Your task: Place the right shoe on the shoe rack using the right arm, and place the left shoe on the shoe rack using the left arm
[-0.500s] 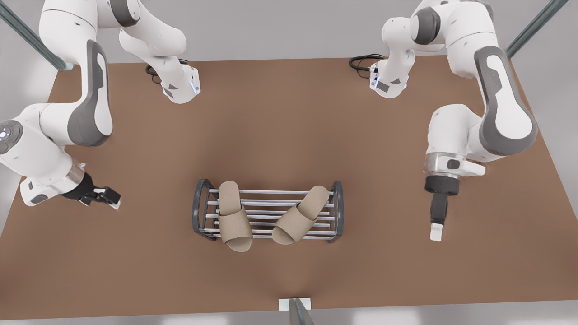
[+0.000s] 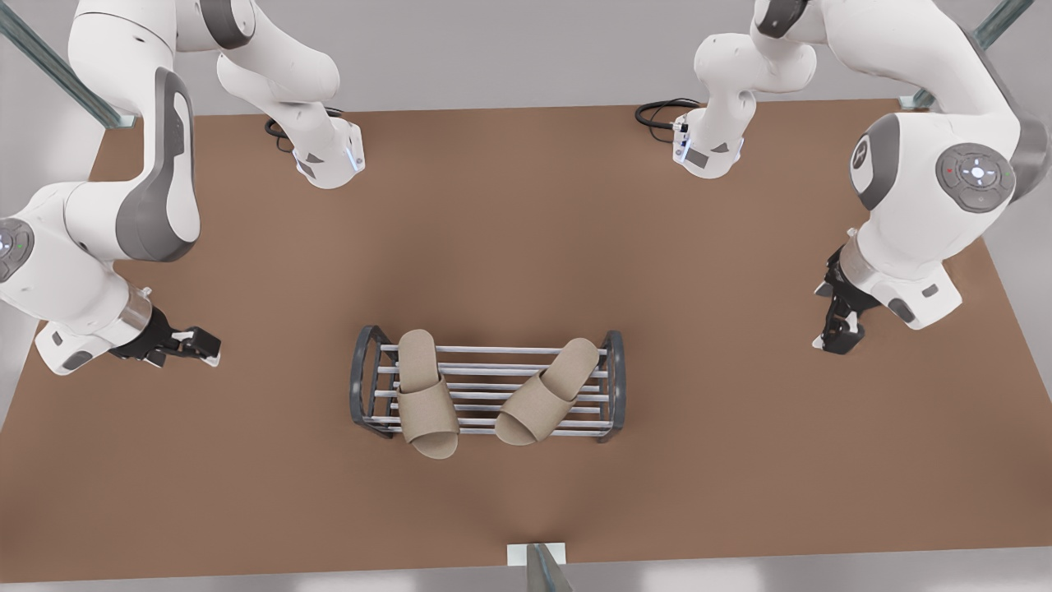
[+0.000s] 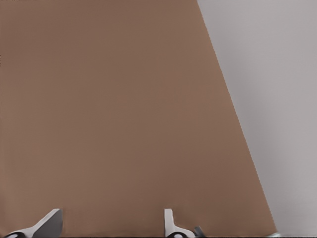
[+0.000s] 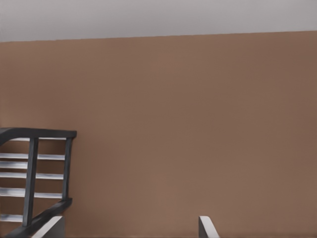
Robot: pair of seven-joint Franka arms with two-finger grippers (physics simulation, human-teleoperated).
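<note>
The shoe rack, dark arched end frames joined by silver bars, stands at the table's middle. Two beige slippers lie on its bars. The left shoe is at the front view's left, its toe hanging over the near bar. The right shoe lies slanted beside it. My left gripper hovers open and empty far off at the front view's left; its fingertips frame bare table. My right gripper hangs open and empty at the front view's right. One end frame of the shoe rack shows in the right wrist view.
The brown table has open surface all around the rack. Both arm bases stand at its far edge, with a black cable beside each. A small white bracket sits at the near edge. The table's side edge runs close to my left gripper.
My right arm has swung back: its gripper rose and moved away from the rack toward the front view's right, wrist turned. The left gripper shifted only slightly. Slippers and rack stayed put.
</note>
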